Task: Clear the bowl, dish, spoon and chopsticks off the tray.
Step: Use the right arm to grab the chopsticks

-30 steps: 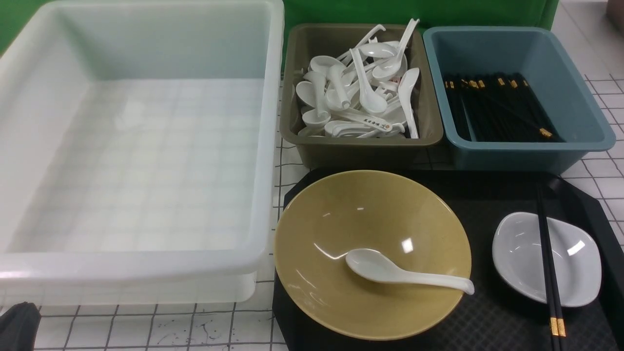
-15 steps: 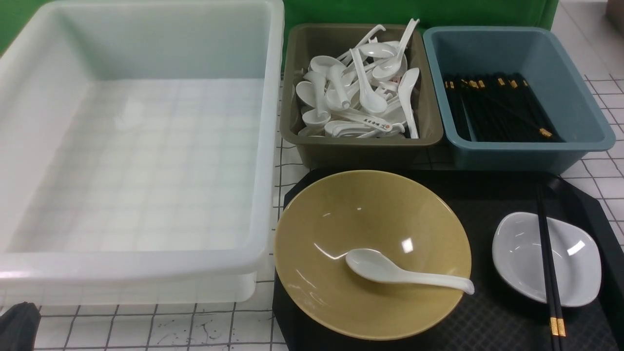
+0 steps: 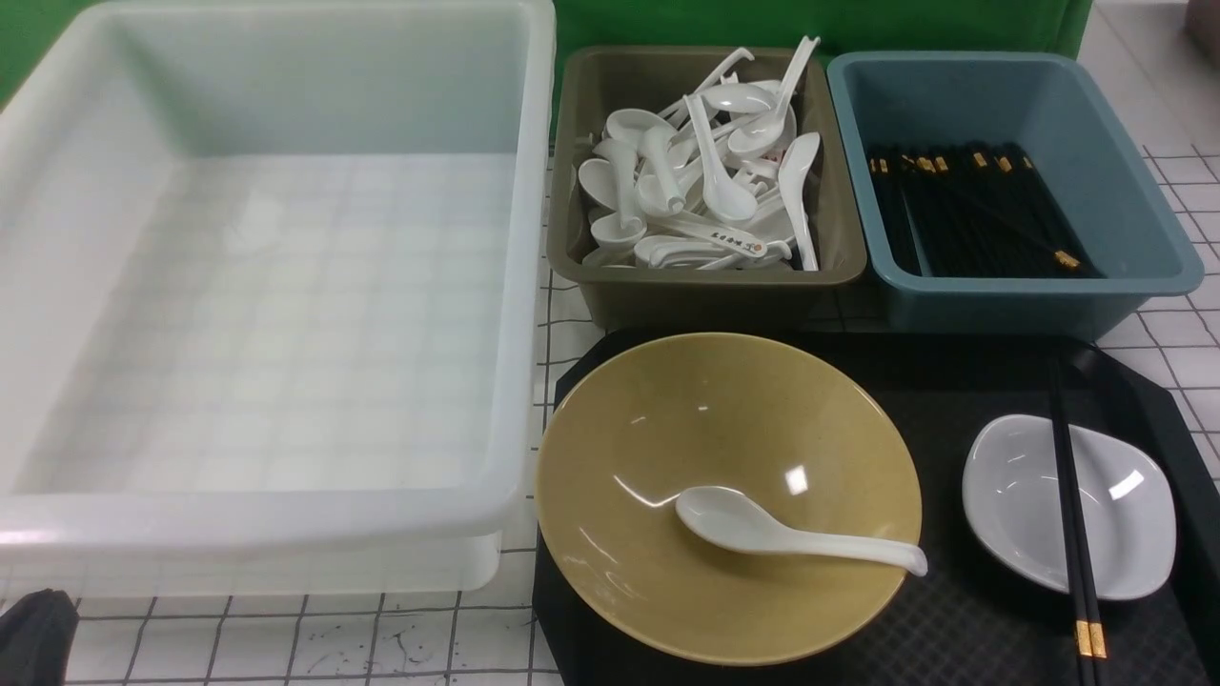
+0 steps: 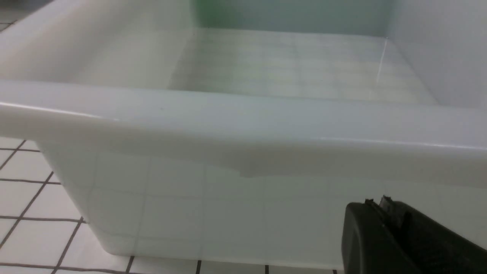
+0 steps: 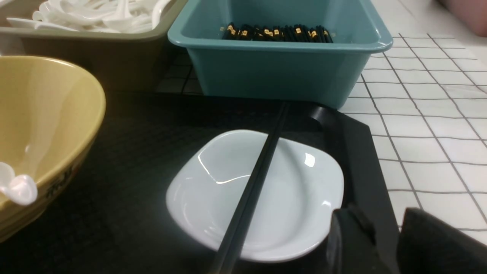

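Everything's on the tray [image 3: 953, 381]: the bowl [image 3: 667, 429] sits at its left end with the spoon [image 3: 762, 532] lying inside, handle over the right rim, and the chopsticks [image 3: 1067, 495] lie across the dish [image 3: 1010, 505] at the right end. The left gripper [image 4: 376, 203] is clenched tight and empty, low beside the near wall of the white tub [image 3: 286, 286]. The right gripper [image 5: 380, 213] hovers by the dish's near edge, jaws parted, holding nothing.

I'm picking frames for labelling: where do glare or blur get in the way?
Front view: sharp, small glare spots on the bowl and dish. Left wrist view: the white bin looks soft. Right wrist view: curved highlights on the dish.
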Controlling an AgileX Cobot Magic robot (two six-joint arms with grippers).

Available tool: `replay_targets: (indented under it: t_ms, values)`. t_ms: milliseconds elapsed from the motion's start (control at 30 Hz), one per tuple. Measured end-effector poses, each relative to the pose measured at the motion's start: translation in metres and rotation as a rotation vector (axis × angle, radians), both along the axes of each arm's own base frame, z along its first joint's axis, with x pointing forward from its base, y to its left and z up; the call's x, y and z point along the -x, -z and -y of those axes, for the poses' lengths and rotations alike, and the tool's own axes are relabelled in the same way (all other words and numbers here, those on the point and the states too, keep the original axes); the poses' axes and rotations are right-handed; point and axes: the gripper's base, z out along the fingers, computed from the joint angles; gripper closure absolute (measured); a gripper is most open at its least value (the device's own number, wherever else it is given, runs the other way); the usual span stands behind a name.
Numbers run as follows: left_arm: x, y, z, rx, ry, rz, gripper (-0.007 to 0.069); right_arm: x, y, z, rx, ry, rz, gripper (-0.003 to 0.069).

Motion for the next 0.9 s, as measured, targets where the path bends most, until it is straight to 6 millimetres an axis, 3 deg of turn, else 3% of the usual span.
replay_targets:
  t_ms: [233,367,400,467,500,533,567,633,733,900]
  values:
    - [0.0,-0.001,0.001,0.042,0.003,0.012,0.0639,0.0,0.0,0.0,0.0,0.0,0.0,0.0421]
    - [-0.001,-0.007,0.007,0.459,-0.012,0.081,0.0639,0.0,0.0,-0.001,-0.102,0.019,0.002,0.0421]
    - [-0.002,-0.009,0.01,0.684,-0.02,0.1,0.0639,0.0,-0.001,-0.001,-0.197,0.036,0.002,0.0421]
    - [-0.002,-0.012,0.012,0.943,-0.03,0.117,0.0639,0.0,-0.002,-0.002,-0.399,0.072,0.007,0.0421]
    - [-0.002,-0.012,0.012,0.951,-0.032,0.118,0.0639,0.0,-0.002,-0.002,-0.422,0.077,0.009,0.0421]
    - [-0.002,-0.014,0.013,1.077,-0.035,0.124,0.0639,-0.001,-0.003,-0.003,-0.545,0.095,0.015,0.0421]
    - [-0.002,-0.016,0.014,1.243,-0.038,0.132,0.0639,-0.001,-0.006,-0.004,-0.812,0.135,0.033,0.0421]
    - [-0.002,-0.017,0.015,1.329,-0.038,0.134,0.0639,-0.002,-0.008,-0.004,-1.027,0.163,0.045,0.0421]
    - [-0.002,-0.018,0.015,1.356,-0.037,0.134,0.0639,-0.002,-0.008,-0.004,-1.104,0.179,0.037,0.0421]
    - [-0.002,-0.018,0.015,1.358,-0.038,0.141,0.0639,-0.001,-0.006,-0.004,-0.976,0.163,0.023,0.0421]
